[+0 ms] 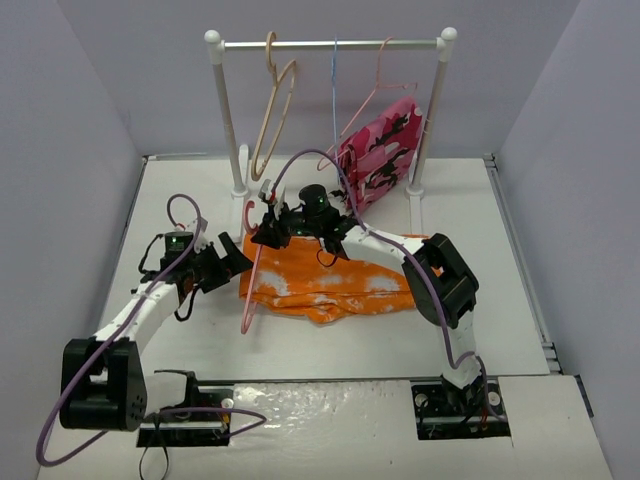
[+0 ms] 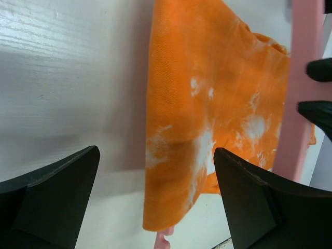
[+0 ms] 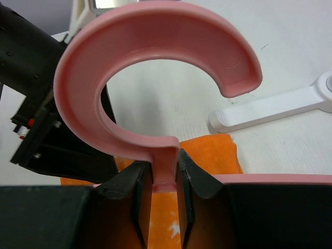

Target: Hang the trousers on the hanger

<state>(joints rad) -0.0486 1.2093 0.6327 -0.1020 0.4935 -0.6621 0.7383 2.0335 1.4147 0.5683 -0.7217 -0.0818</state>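
From above, you see the trousers (image 1: 330, 285) lying midway between the table's (image 1: 180, 200) side edges, with the hanger (image 1: 250, 290) at their left end. Left wrist: your left tool (image 2: 155, 155) gapes wide above them. Right wrist: your right tool (image 3: 165, 176) pinches the hanger's neck.

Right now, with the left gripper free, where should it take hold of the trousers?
Probably the straight edge of the trousers nearest the left gripper, coming in from their left end, low over the table. They lie over the hanger's lower bar there, and the right gripper holds the hanger by its neck.
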